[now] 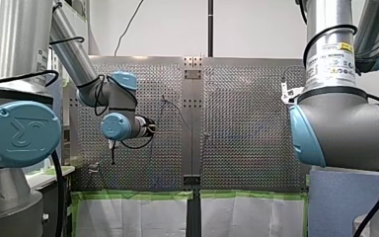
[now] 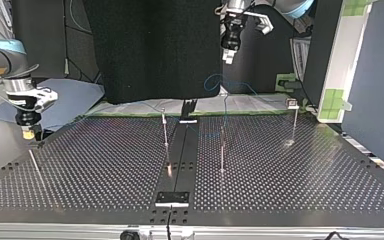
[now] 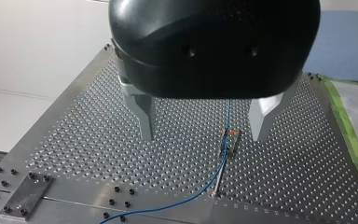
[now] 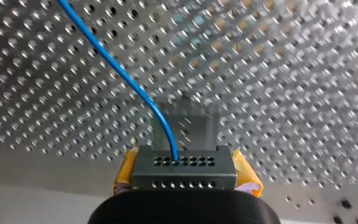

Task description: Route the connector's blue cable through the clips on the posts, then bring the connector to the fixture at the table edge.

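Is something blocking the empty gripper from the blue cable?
Nothing visible does. My left gripper hangs open over the table. The blue cable runs in plain sight below the gap between its fingers, passing close by a post's clip.

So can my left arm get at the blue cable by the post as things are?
Probably yes. The left gripper is open above the post, and the cable runs along that post, in line with the gap. Nothing shows in between.
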